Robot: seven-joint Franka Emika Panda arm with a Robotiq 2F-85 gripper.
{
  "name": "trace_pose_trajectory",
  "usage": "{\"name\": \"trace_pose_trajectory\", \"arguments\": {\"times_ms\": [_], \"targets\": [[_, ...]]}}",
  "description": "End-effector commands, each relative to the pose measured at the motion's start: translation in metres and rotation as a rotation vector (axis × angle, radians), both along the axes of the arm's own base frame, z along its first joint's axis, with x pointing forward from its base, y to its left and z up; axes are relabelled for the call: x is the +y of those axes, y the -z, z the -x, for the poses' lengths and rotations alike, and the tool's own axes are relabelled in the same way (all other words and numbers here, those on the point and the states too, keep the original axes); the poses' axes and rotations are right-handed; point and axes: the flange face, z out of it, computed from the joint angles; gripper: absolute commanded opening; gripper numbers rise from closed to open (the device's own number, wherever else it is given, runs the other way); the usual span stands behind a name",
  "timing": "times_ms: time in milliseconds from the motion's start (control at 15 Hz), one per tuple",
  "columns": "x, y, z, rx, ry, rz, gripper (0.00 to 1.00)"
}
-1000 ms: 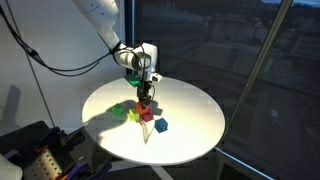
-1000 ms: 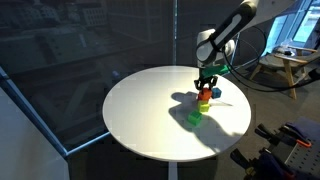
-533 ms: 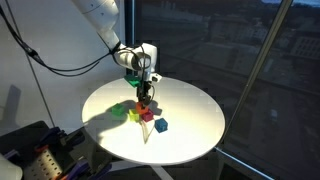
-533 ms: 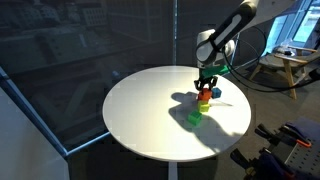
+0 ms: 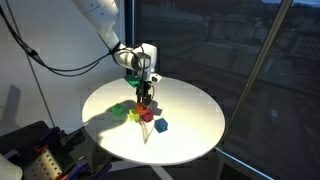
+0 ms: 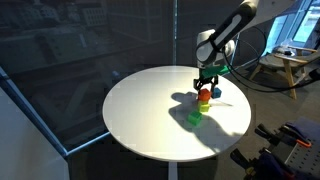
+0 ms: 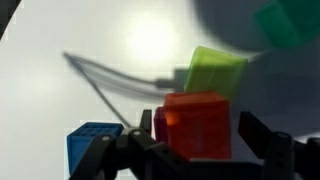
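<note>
My gripper (image 7: 195,118) hangs over the round white table (image 5: 190,105) and straddles an orange block (image 7: 198,125). Its jaws are open, with a narrow gap on each side of the block. In both exterior views the gripper (image 5: 146,93) (image 6: 205,86) points straight down at the orange block (image 6: 204,97), which rests on top of a red block (image 5: 146,113). A magenta edge (image 7: 160,122) shows just behind the orange block. A light green block (image 7: 213,72) lies beyond it and a blue block (image 7: 92,145) lies to the left.
A yellow block (image 5: 135,116), a green block (image 5: 120,110) and the blue block (image 5: 161,125) lie close round the stack. Dark window panes stand behind the table. Cables trail from the arm, and equipment sits by the table's edge (image 6: 290,140).
</note>
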Motion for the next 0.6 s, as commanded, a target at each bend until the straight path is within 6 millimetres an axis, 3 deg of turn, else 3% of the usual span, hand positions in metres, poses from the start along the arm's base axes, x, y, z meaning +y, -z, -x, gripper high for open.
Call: {"name": "trace_pose_trajectory", "arguments": {"times_ms": [0, 533], "targets": [[-0.003, -0.008, 0.002, 0.005, -0.004, -0.019, 1.0], [-0.011, -0.036, 0.003, -0.027, 0.004, -0.024, 1.0]]}}
